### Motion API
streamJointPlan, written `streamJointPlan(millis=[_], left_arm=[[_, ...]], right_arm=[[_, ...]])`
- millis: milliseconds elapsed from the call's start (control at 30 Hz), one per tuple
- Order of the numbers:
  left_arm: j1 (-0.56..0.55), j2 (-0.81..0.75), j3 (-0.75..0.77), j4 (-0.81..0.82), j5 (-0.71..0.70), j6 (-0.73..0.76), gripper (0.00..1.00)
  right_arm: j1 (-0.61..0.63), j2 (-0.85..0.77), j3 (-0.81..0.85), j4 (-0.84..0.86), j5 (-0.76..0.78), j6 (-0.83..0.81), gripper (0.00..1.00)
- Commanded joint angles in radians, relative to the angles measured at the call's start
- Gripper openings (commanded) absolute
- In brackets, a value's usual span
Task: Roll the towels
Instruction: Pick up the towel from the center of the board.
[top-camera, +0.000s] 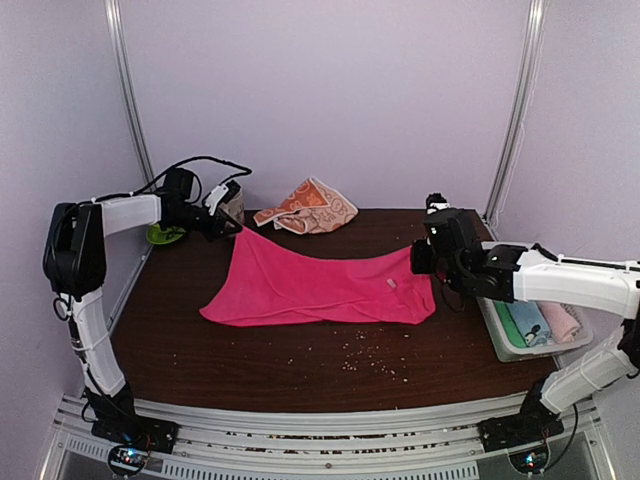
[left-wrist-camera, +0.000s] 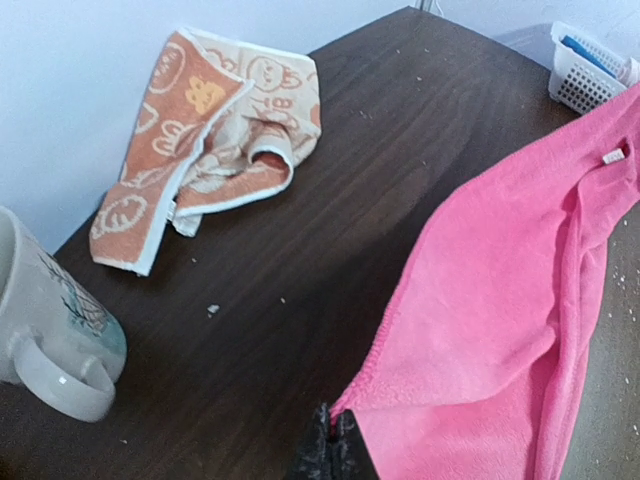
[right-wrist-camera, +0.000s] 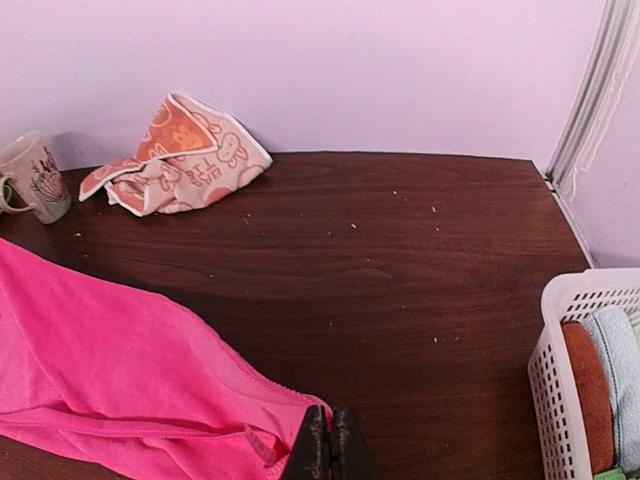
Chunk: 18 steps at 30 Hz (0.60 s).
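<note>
Rolling looks barely begun: we hold the pink towel (top-camera: 320, 285) stretched at tabletop (top-camera: 300, 370) centre, left jaws clenched on its eleven-o'clock corner, right jaws on its three-o'clock corner; the bunny towel (top-camera: 310, 207) lies crumpled at twelve, unrolled.

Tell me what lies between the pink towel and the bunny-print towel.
Only bare dark table with a few pale crumbs separates the pink towel from the bunny-print towel; the left wrist view shows it.
</note>
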Motion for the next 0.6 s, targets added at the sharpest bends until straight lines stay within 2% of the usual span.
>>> streamJointPlan(millis=[0,133,300,567], left_arm=[[0.011,-0.085,-0.106,0.045,0.021,0.067,0.0],[0.019,-0.171,-0.182,0.097,-0.024,0.052,0.0],[0.072,-0.282,-0.18,0.151,-0.071,-0.04,0.0],[0.12,-0.529,-0.309,0.192,0.018,-0.01,0.0]], right_arm=[[0.001,-0.076,-0.059,0.122,-0.045,-0.071,0.0],[-0.008,-0.111,-0.091,0.185,-0.035,-0.105,0.0],[-0.044,-0.136,-0.079,0.242,-0.026,-0.164,0.0],[-0.056,-0.299,-0.1,0.293,-0.234,-0.226,0.0]])
